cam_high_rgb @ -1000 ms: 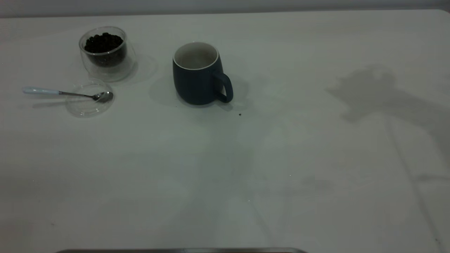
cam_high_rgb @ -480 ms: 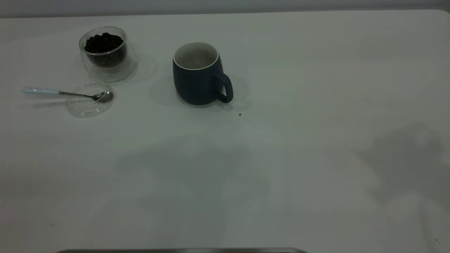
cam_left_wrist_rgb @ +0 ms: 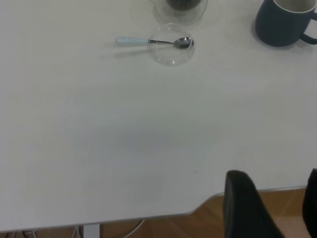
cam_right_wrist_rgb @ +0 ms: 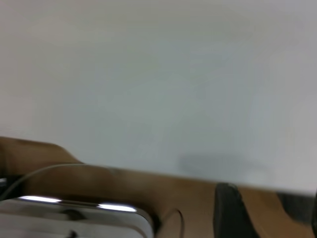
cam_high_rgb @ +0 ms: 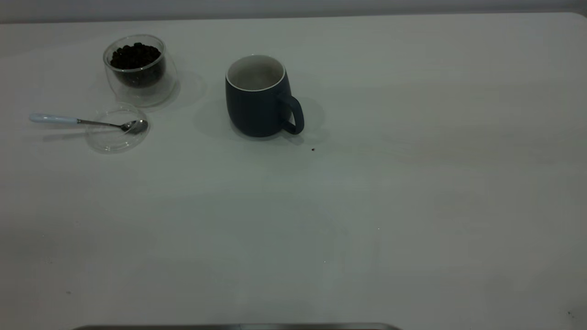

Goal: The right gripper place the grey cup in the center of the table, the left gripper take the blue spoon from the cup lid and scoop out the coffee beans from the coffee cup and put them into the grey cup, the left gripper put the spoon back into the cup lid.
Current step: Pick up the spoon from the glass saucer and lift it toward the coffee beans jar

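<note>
The blue spoon (cam_high_rgb: 87,122) lies at the exterior view's left — bowl in the cup lid (cam_high_rgb: 117,128), handle pointing left — well away from the left gripper (cam_left_wrist_rgb: 270,208), open and empty at the table (cam_left_wrist_rgb: 124,148) edge.

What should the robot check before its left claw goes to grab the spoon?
1. Grey cup upright near the middle of the table: ok.
2. Blue spoon with its bowl in the cup lid, handle sticking out free: ok.
3. Coffee cup upright, with coffee beans inside: ok.
4. Left claw open and empty, at the table's edge: ok.
5. Right claw moving at the table's edge, out of the way: ok.
</note>
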Robot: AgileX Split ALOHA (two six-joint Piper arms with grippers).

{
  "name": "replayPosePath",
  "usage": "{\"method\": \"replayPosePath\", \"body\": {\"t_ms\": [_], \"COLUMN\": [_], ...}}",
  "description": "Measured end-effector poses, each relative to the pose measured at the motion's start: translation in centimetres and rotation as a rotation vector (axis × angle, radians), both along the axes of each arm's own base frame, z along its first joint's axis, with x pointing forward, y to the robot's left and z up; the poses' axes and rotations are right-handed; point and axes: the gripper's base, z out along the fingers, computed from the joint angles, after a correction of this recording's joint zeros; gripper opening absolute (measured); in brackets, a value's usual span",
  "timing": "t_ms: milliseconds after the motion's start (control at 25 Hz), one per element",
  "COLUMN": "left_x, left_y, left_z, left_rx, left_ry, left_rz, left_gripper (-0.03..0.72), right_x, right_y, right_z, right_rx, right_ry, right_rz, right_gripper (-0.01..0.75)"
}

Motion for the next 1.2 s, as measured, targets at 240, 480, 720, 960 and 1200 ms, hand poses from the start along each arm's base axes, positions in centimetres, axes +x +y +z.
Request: {"method": "replayPosePath", "body": {"t_ms": [240, 480, 720, 960, 1200], "left_x": [0.0, 0.0, 0.0, 0.0, 0.0], "left_y": [0.0, 0.0, 0.0, 0.0, 0.0], "left_z": [0.0, 0.0, 0.0, 0.0, 0.0], "left_rx": [0.000, 0.000, 0.000, 0.000, 0.000], "left_ry": [0.000, 0.000, 0.000, 0.000, 0.000], "left_rz": [0.000, 0.000, 0.000, 0.000, 0.000], "left_gripper": [0.361, 0.361, 0.361, 0.361, 0.361], "right_x": [-4.8, -6.0, -6.7, -9.0, -9.2], "right_y": [-0.7, -0.9, -1.1, -1.0, -1.1], "right_z": [-2.4, -4.1, -4.2, -4.1, -4.1], "right_rx": [-0.060, -0.070, -0.071, -0.063, -0.065], "right_ry": [-0.106, -0.255, -0.303, -0.464, -0.473], "right_rz": [-0.075, -0.096, -0.131, -0.139, -0.141], "right_gripper": [0.364, 0.364, 0.364, 0.364, 0.364]}}
